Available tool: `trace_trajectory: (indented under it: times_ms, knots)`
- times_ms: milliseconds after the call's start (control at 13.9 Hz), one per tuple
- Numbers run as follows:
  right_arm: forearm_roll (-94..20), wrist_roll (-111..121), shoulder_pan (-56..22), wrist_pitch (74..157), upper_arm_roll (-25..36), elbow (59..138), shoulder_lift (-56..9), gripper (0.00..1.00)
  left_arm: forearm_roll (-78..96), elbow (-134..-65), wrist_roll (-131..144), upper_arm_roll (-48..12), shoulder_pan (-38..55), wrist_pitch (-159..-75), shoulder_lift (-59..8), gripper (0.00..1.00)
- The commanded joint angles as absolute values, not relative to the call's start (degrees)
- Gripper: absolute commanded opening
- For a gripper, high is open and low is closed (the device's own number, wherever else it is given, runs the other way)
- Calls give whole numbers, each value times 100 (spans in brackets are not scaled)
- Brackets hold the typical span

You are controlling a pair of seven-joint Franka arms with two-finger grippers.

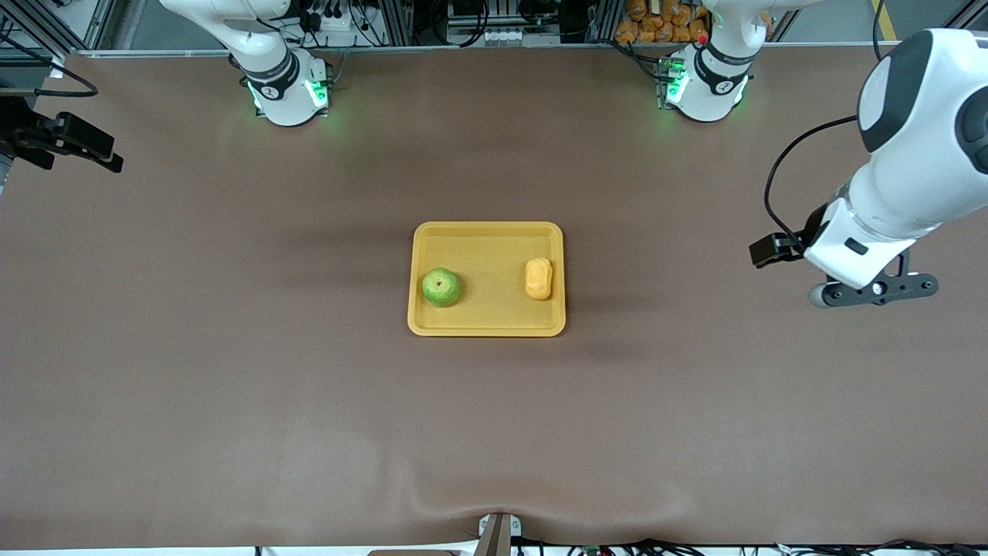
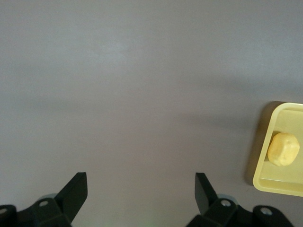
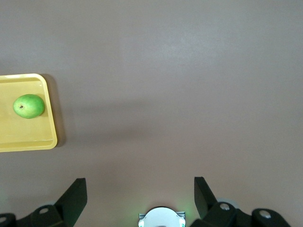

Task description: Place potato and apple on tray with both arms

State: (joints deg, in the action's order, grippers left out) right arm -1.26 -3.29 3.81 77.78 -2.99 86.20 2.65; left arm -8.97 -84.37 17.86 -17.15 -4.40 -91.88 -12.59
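Observation:
The yellow tray (image 1: 488, 228) lies in the middle of the table. The green apple (image 1: 441, 286) sits in it toward the right arm's end, and the yellow-orange potato (image 1: 539, 278) sits in it toward the left arm's end. My left gripper (image 1: 872, 292) hangs over bare table at the left arm's end, open and empty (image 2: 141, 182); its wrist view shows the potato (image 2: 283, 149) in the tray (image 2: 274, 185). My right gripper (image 3: 140, 182) is open and empty over bare table; its wrist view shows the apple (image 3: 29, 106) in the tray (image 3: 28, 139).
The brown table top (image 1: 309, 401) surrounds the tray. The arm bases (image 1: 287, 91) (image 1: 704, 86) stand along the edge farthest from the front camera. A black piece with a cable (image 1: 62, 143) shows at the right arm's end.

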Motion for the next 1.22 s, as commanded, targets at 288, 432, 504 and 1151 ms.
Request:
trace_trajectory:
  times_ms: [288,432,504,1151]
  knots:
    - [-79,-290,510,7857,-387,8675,316,100,-905,-8578,1170,-1740,-782,-8956,-616,100]
    - [-70,-281,501,7857,-387,8675,316,100,-896,-8657,749,-1670,-800,-8930,-405,100]
    - [-70,-281,510,7857,-387,8675,316,100,-870,-8727,582,-1513,-748,-8877,-274,100]
    - [-79,-264,527,7857,-387,8675,316,100,-220,-9466,474,-387,219,-8728,676,100]
